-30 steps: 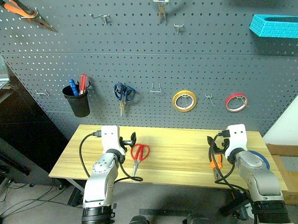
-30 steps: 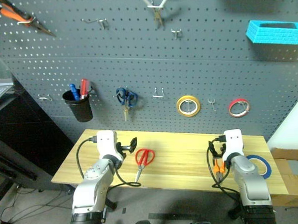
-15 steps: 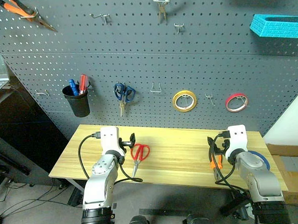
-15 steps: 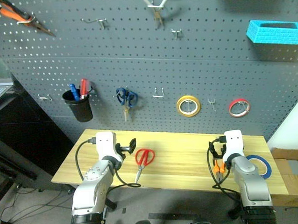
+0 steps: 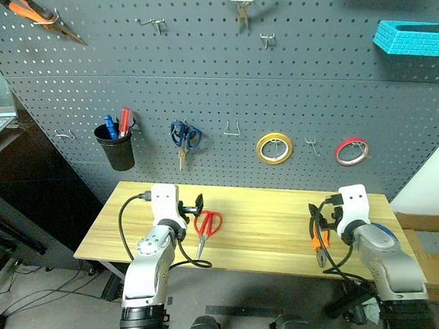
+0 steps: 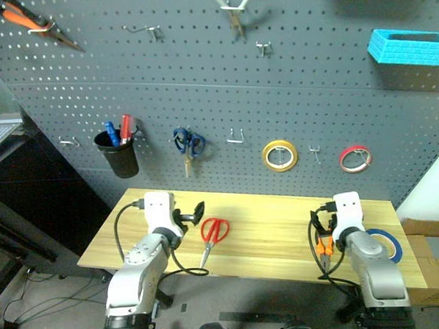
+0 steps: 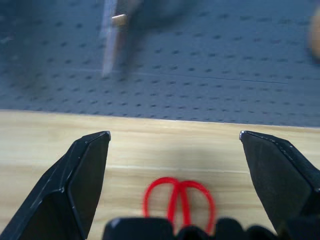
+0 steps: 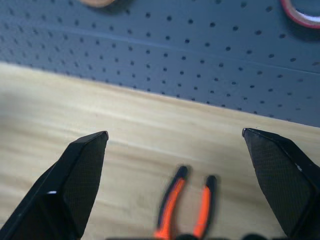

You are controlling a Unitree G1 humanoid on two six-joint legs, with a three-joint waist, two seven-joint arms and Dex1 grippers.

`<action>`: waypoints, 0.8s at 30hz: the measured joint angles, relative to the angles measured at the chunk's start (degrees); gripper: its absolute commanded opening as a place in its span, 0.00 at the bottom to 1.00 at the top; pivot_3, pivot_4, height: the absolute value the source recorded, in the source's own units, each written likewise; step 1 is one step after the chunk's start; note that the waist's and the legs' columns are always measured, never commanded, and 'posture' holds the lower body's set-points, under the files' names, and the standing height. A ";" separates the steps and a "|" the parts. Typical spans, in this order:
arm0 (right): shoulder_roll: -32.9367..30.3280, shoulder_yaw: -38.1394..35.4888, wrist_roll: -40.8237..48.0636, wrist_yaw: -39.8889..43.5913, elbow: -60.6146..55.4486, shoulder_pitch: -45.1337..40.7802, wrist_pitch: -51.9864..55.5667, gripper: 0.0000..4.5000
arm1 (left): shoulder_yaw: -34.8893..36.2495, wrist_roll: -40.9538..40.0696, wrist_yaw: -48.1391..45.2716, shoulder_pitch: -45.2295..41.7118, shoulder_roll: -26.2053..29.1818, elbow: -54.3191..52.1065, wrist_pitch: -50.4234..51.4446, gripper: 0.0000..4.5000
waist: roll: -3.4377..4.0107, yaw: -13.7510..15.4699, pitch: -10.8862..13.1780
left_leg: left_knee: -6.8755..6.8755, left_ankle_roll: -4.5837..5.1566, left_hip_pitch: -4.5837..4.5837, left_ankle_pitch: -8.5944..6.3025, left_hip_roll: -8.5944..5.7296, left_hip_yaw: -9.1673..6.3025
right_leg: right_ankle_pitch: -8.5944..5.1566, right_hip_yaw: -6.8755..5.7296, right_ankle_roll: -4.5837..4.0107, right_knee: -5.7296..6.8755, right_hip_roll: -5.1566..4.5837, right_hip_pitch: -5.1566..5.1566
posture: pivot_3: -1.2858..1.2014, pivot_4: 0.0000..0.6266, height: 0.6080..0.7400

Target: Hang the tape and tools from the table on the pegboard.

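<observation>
Both my pincers are spread wide and empty: left gripper [image 7: 174, 137] hovers over the red-handled scissors [image 5: 205, 228], right gripper [image 8: 175, 134] over the orange-and-black pliers [image 5: 319, 245], both tools flat on the table [image 5: 263, 225]. Blue tape roll [image 6: 383, 243] lies on the table's right end, beside my right arm. Pegboard [image 5: 201, 99] stands directly behind the table.
</observation>
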 measured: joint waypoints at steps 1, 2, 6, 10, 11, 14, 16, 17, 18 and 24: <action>-1.19 -0.63 0.48 0.62 -0.09 0.11 1.17 1.00 | -1.59 -0.44 -1.83 -0.24 0.19 -0.16 0.19 0.99 | -0.01 -0.05 0.03 | -0.02 0.00 -0.01 0.00 0.00 0.00 | 0.00 0.00 0.00 -0.09 0.00 0.01 | 0.57 0.09 1.00; -2.72 -1.70 1.18 1.48 -0.06 0.27 2.65 1.00 | -3.68 -1.06 -4.16 -1.01 0.41 -0.13 0.36 0.99 | 0.00 -0.09 0.09 | -0.06 0.00 -0.02 0.00 0.00 -0.01 | 0.00 0.00 0.00 -0.19 0.00 0.03 | 0.56 0.10 1.00; -8.14 -5.38 3.37 4.39 2.77 -0.28 7.74 1.00 | -10.88 -3.60 -13.70 -8.42 0.06 1.91 0.70 0.99 | -0.03 -0.43 0.98 | -0.09 0.02 -0.06 0.00 0.00 0.06 | 0.00 0.07 0.00 -0.35 0.00 0.04 | 0.54 0.17 1.00; -11.98 -7.37 4.68 6.60 6.53 -1.94 11.42 1.00 | -16.06 -4.61 -21.39 -15.25 -0.73 7.62 -0.57 0.99 | 0.02 -1.78 2.44 | -0.26 0.25 -0.02 -0.13 0.00 0.14 | -0.01 0.15 0.00 -0.39 0.03 0.05 | 0.52 0.28 1.00; -12.37 -7.90 5.42 7.00 8.10 -2.95 12.66 1.00 | -17.57 -4.56 -23.52 -16.91 -0.80 9.79 -1.29 0.99 | 0.05 -2.17 3.04 | -0.28 0.27 -0.04 -0.13 0.03 0.14 | -0.01 0.15 -0.01 -0.39 0.06 0.02 | 0.52 0.29 1.00; -14.24 -7.86 6.19 9.34 14.05 -5.40 13.92 1.00 | -22.48 -3.18 -29.35 -21.79 -2.58 18.77 -5.97 0.99 | 0.17 -3.43 4.91 | -0.31 0.40 -0.12 -0.21 0.03 0.20 | -0.05 0.24 0.06 -0.43 0.07 0.01 | 0.51 0.34 1.00; -15.35 -7.24 6.16 10.65 16.76 -6.24 13.24 1.00 | -23.74 -2.31 -31.33 -23.38 -3.75 22.75 -8.32 0.99 | 0.13 -3.97 5.93 | -0.31 0.65 -0.10 -0.35 0.02 0.34 | 0.06 0.41 0.44 -0.41 0.08 0.00 | 0.50 0.38 1.00; -15.95 -6.69 6.10 11.50 18.88 -7.35 12.85 1.00 | -24.23 -1.98 -32.41 -24.41 -4.38 25.31 -9.80 0.99 | 0.11 -4.34 6.54 | -0.31 0.74 -0.09 -0.40 0.01 0.41 | 0.03 0.50 0.49 -0.40 0.09 -0.01 | 0.50 0.39 1.00; -16.13 -6.62 6.09 11.85 19.94 -8.01 12.61 1.00 | -24.60 -1.74 -32.95 -25.00 -4.72 26.84 -10.74 0.99 | 0.14 -4.61 6.97 | -0.31 0.76 -0.10 -0.42 0.01 0.46 | 0.02 0.57 0.52 -0.39 0.09 -0.02 | 0.50 0.42 1.00; -17.81 -3.82 5.16 15.38 29.00 -12.46 7.65 1.00 | -25.89 1.08 -35.43 -28.31 -8.77 37.10 -17.01 0.99 | -0.01 -5.19 10.17 | -0.29 1.05 -0.15 -0.60 -0.10 0.87 | -0.03 1.14 0.78 -0.46 0.07 -0.15 | 0.50 0.49 1.00</action>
